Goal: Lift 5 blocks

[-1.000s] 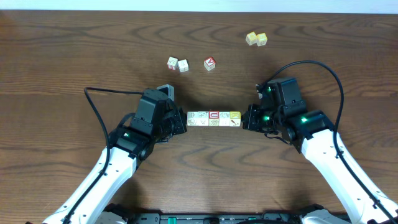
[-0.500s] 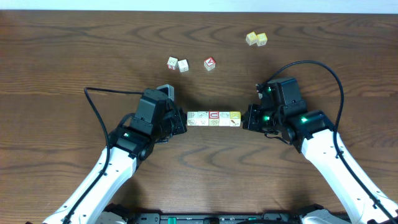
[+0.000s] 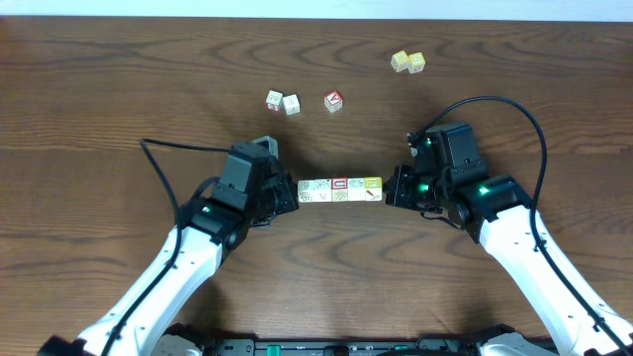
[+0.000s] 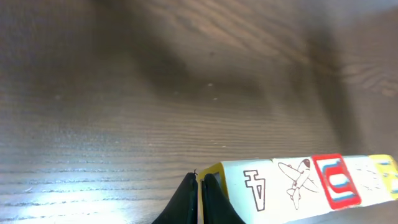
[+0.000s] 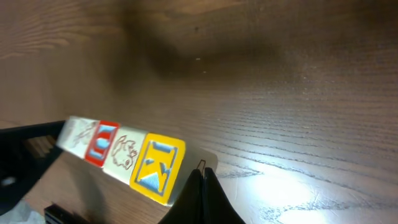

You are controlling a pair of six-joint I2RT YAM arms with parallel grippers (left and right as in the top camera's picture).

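The blocks (image 3: 340, 189) are faced in cream, with red, blue and yellow prints; the table (image 3: 119, 89) is grained dark brown; two cubes (image 3: 407, 62) are coloured plain yellow.

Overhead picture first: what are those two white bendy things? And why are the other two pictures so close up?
They are two robot arms at a wooden table. One camera looks down from above. The close-ups come from a camera on each wrist. The left gripper and right gripper are both shut, holding nothing inside, their tips at either end of a row of alphabet blocks. Farther back lie two cream cubes, a red-faced cube and two yellow cubes.
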